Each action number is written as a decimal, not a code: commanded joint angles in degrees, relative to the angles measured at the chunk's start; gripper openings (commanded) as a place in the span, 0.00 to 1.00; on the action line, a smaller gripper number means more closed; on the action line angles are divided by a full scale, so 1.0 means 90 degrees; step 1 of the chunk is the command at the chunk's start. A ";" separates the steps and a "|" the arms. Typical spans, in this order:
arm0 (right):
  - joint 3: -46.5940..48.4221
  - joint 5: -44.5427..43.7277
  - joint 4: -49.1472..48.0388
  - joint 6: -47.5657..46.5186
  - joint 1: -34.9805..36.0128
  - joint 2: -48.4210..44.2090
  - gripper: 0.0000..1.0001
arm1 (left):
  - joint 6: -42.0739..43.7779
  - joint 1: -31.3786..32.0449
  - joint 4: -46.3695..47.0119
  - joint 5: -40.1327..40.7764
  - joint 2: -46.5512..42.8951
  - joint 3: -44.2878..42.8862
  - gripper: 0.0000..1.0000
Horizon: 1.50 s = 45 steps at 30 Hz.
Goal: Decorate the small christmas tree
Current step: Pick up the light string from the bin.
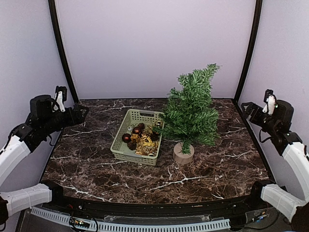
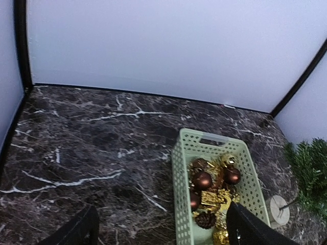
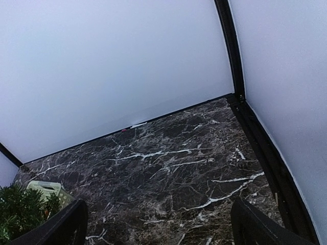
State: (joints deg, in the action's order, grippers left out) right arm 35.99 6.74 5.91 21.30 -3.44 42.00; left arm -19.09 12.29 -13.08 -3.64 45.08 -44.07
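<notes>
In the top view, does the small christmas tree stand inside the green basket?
No, the small christmas tree stands on the table beside the basket, on its round base.

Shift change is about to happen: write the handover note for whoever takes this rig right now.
Left end effector: open, empty, raised over the left edge of the table.
Right end effector: open, empty, raised at the right edge.
Small christmas tree: upright on its round wooden base, mid-table, just right of the basket.
Ornaments: brown baubles, gold pieces and a pine cone, all in the basket.
Done: nothing; no decoration shows on the tree.
Left: pick ornaments from the basket and hang them on the branches, one at a time.
</notes>
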 commanded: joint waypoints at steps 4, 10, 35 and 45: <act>-0.0277 0.0625 -0.0208 0.0054 -0.0003 -0.0189 0.99 | -0.0860 0.2069 0.0472 0.0598 0.1523 -0.0296 0.77; -0.0568 0.0770 -0.0461 0.0261 0.0002 -0.0284 0.99 | -0.1538 0.2730 0.1737 -0.0155 0.3603 -0.1021 0.66; -0.0883 0.1057 -0.0570 0.0192 0.0007 -0.0311 0.99 | -0.1580 0.2755 0.1523 0.1669 0.6762 -0.2811 0.61; -0.0933 0.1095 -0.0633 0.0289 0.0011 -0.0316 0.99 | -0.0937 0.2765 0.2003 0.0660 0.5853 -0.2476 0.74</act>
State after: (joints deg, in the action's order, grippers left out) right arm 27.83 15.68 2.96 24.05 -3.44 39.38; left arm -29.91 37.08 3.38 5.19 104.86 -67.40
